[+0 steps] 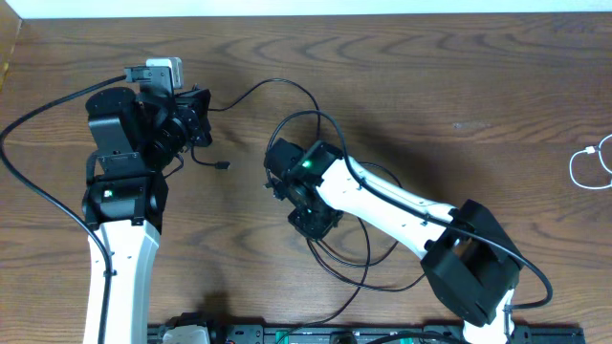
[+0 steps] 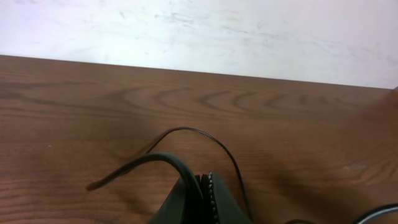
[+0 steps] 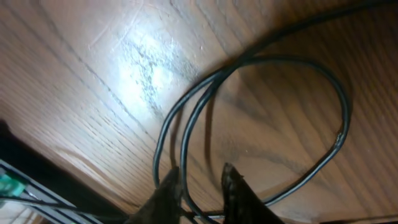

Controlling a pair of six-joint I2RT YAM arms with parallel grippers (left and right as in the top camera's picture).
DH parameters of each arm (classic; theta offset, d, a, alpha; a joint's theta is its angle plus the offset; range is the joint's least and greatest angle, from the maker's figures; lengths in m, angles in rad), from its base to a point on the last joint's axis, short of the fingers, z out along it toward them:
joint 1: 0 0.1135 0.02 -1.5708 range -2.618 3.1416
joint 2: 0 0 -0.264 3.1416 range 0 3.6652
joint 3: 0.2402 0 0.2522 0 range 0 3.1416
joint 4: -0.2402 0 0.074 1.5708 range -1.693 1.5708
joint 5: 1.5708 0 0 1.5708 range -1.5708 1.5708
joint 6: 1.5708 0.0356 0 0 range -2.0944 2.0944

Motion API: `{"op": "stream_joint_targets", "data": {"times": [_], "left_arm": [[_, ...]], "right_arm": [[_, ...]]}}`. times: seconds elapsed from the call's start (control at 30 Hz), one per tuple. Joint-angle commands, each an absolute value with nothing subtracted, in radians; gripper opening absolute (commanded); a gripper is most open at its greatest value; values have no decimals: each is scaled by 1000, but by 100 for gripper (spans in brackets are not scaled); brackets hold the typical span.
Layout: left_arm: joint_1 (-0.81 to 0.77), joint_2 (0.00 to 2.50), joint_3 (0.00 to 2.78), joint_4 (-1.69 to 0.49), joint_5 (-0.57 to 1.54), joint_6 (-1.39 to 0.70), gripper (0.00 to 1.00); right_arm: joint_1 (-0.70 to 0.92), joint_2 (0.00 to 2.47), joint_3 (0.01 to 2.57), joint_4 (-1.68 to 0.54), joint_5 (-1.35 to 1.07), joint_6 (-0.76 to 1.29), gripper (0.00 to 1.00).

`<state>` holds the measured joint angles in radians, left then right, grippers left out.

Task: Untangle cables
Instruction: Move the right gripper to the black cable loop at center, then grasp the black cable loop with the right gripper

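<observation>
The left pincer [image 1: 199,113] is closed tight, its two fingers [image 2: 186,199] pressed together in the left wrist view, and it grips one of the black cables [image 1: 271,83]. That cord comes out at the fingertips, arches up and bends away to the pincer's left, where its free end sticks out in the air above the wooden table [image 1: 430,76]. A thinner black strand loops just ahead of the same fingertips and drops back past their right side. From overhead, the held cable leaves this pincer and runs across the table toward the right pincer [image 1: 313,222], while a small plug end [image 1: 222,165] lies on the wood just beside the left pincer, between the two arms. The right pincer is partly open: in the right wrist view its fingertips [image 3: 233,186] stand apart with a clear gap, and two black strands run side by side down into that gap without being squeezed; whether they touch either finger cannot be told. Ahead of these fingertips the strands spread into a wide loop lying flat on the table. Overhead, more black loops cross around and beneath this pincer and its arm. The white cord [image 1: 588,167] lies coiled well apart from both pincers, far out beyond the right one at the table's edge.
</observation>
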<state>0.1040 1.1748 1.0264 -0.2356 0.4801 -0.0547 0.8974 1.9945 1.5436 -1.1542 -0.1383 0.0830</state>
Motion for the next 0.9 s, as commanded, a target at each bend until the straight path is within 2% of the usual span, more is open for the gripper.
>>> {"op": "stream_joint_targets", "data": {"times": [0.0, 0.03, 0.1, 0.17, 0.23, 0.63, 0.7, 0.8, 0.87], "left_arm": [[108, 1176, 1026, -235, 485, -45, 7], [108, 1176, 1026, -235, 485, -45, 7], [108, 1176, 1026, -235, 485, -45, 8], [108, 1176, 1026, -236, 485, -45, 8], [108, 1176, 1026, -236, 485, -46, 8], [108, 1176, 1026, -236, 485, -45, 7], [108, 1176, 1026, -236, 485, -46, 7], [108, 1176, 1026, -239, 485, -46, 7], [108, 1176, 1026, -240, 485, -45, 8]], "right_arm": [[917, 1998, 1549, -1140, -134, 154, 34], [920, 1998, 1546, -1139, -134, 154, 45], [930, 1998, 1533, -1137, -133, 153, 78], [937, 1998, 1515, -1132, -133, 154, 93], [940, 1998, 1489, -1109, -133, 161, 99], [937, 1998, 1332, -971, -134, 233, 99], [937, 1998, 1328, -966, -134, 232, 96], [937, 1998, 1321, -948, -135, 232, 86], [939, 1998, 1313, -934, -141, 232, 84]]}}
